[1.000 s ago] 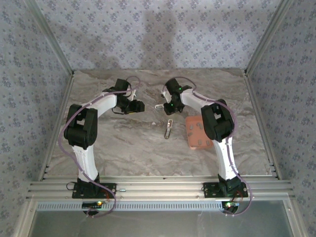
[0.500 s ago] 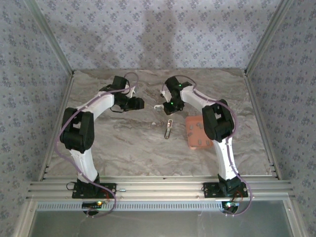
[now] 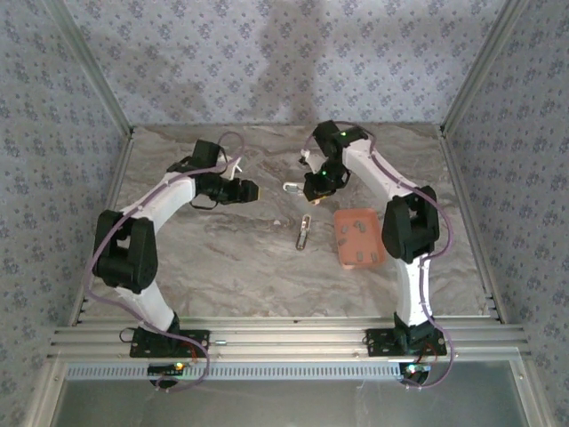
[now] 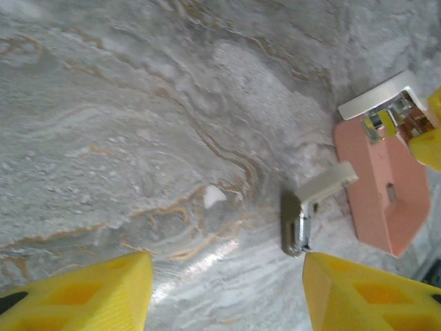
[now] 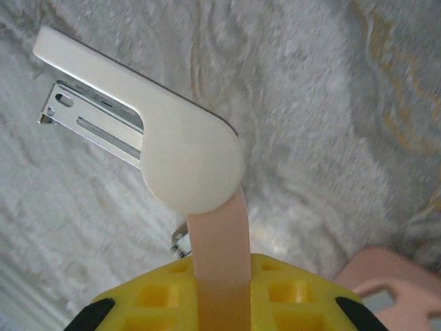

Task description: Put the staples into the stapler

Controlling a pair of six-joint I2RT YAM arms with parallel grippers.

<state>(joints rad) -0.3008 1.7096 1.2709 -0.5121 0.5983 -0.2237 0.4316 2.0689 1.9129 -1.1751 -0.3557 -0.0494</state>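
Note:
My right gripper (image 5: 217,276) is shut on the stapler (image 5: 186,152) by its pale pink body. The stapler's white top is swung open and its metal channel is bare. From above, the stapler (image 3: 291,188) hangs over the back middle of the table at the right gripper (image 3: 311,189). My left gripper (image 3: 252,189) hovers just left of it, open, with only table between its yellow fingers (image 4: 83,293). The left wrist view catches the stapler (image 4: 382,103) at the far right. Tiny grey strips, the staples (image 3: 356,259), lie in the salmon tray (image 3: 343,245).
A small grey metal bar with a white end (image 3: 304,233) lies on the marble table between the arms, also near my left gripper's right finger as the bar (image 4: 298,224). The salmon tray (image 4: 386,172) sits right of it. Patterned walls and metal rails enclose the table.
The right arm has swung its wrist back and to the right while keeping the stapler at about the same spot. The left arm's elbow has shifted left, its gripper nearly still.

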